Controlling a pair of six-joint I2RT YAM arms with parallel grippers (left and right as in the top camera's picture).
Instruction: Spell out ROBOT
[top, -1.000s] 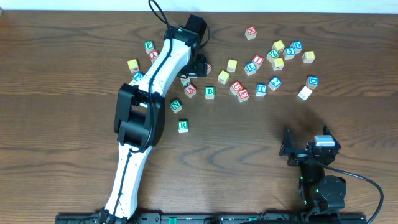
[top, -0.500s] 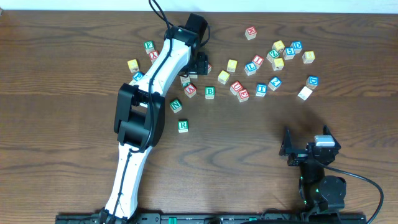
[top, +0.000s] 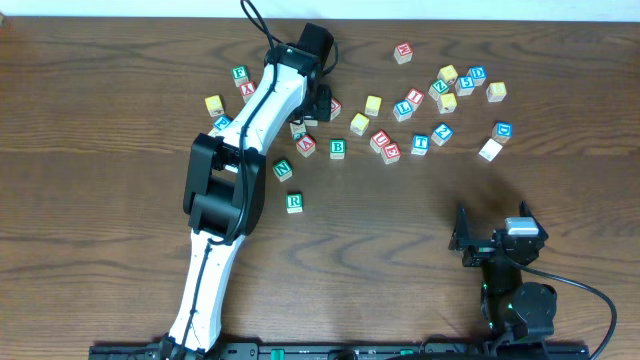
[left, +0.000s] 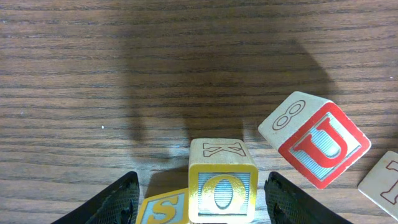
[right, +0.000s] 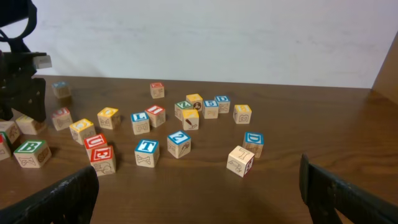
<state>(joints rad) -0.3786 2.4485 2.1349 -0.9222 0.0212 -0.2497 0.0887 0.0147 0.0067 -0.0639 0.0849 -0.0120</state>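
The dark wood-grain table (top: 120, 120) meets a white wall (right: 186, 37). The left gripper (left: 204, 193) is spread wide either side of the yellow O block (left: 222, 186), clamping nothing. An S block (left: 163, 210) sits just beside it, and a tilted U block (left: 314, 140) crowds the right. The R block (top: 294, 202) stands alone, open wood around it. The right gripper (right: 198, 186) gapes empty near the front edge.

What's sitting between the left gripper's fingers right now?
The O block, with an S block tucked at its side; the left wrist view shows both.

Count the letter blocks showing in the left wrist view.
4: O block bottom centre, S block at its left, tilted U block to the right, a fourth block cut off at the right edge. Others may lie outside the frame.
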